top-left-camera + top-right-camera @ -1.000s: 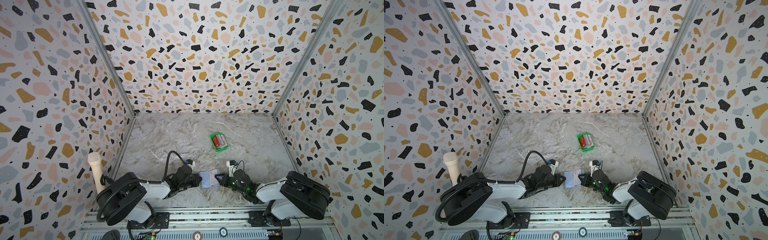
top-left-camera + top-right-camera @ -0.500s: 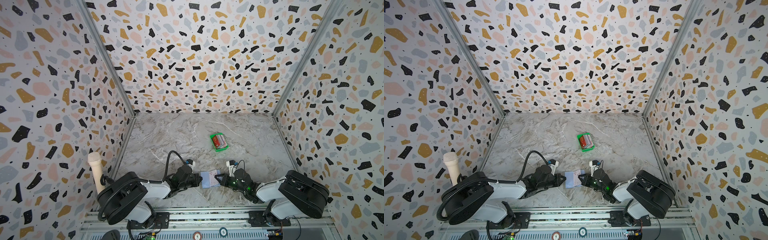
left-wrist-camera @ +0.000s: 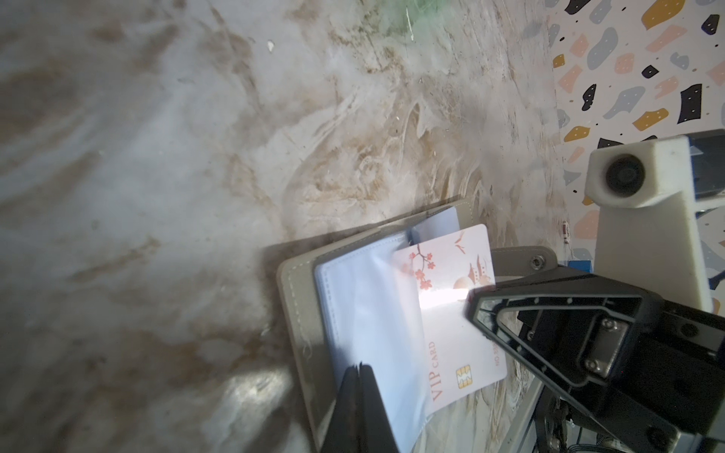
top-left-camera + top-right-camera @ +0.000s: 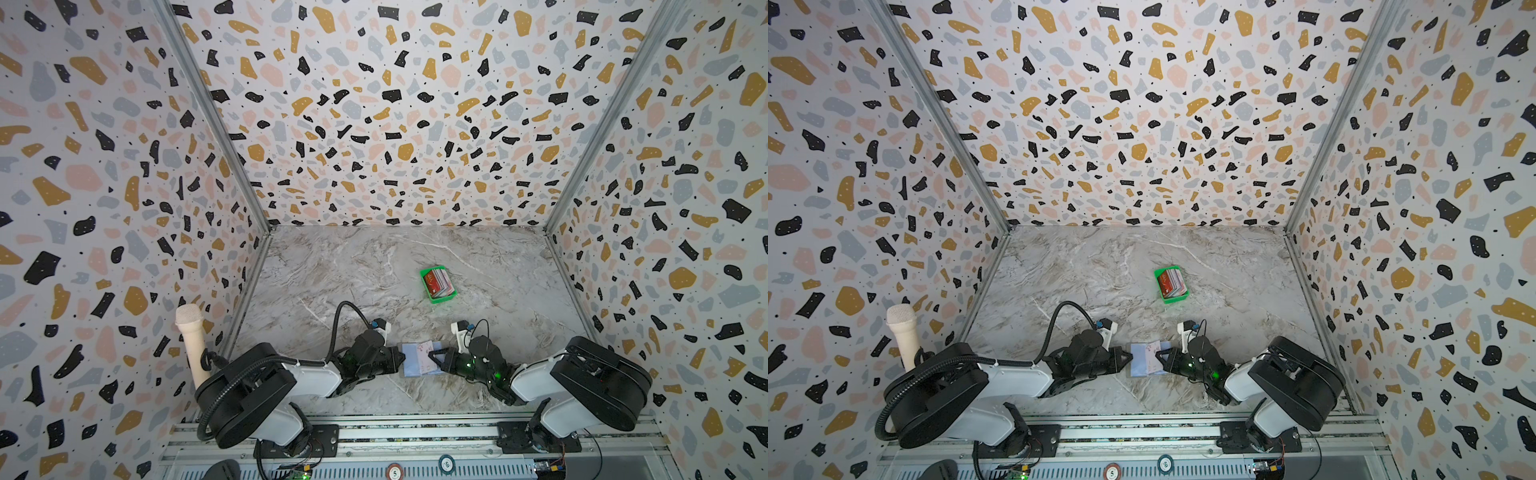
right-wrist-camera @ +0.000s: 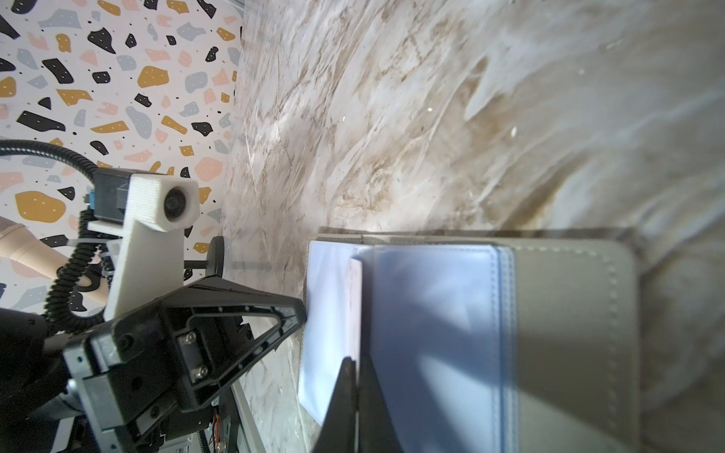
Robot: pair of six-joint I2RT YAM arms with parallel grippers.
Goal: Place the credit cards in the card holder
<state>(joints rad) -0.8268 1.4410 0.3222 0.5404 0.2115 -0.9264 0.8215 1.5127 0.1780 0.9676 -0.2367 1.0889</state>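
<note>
While the card holder [image 4: 412, 366] lies open on the counter [image 4: 365, 266] at the near edge, between the two arms, the left claw [image 4: 402, 358] is pressed together on a clear pocket [image 3: 365, 310] at its left side. The right claw [image 4: 431, 355] pinches a white-and-pink card [image 3: 459, 353] whose left part sits under that clear leaf. The other credit cards [image 4: 439, 283] stand in a green tray [image 4: 444, 298] farther back, right of centre.
</note>
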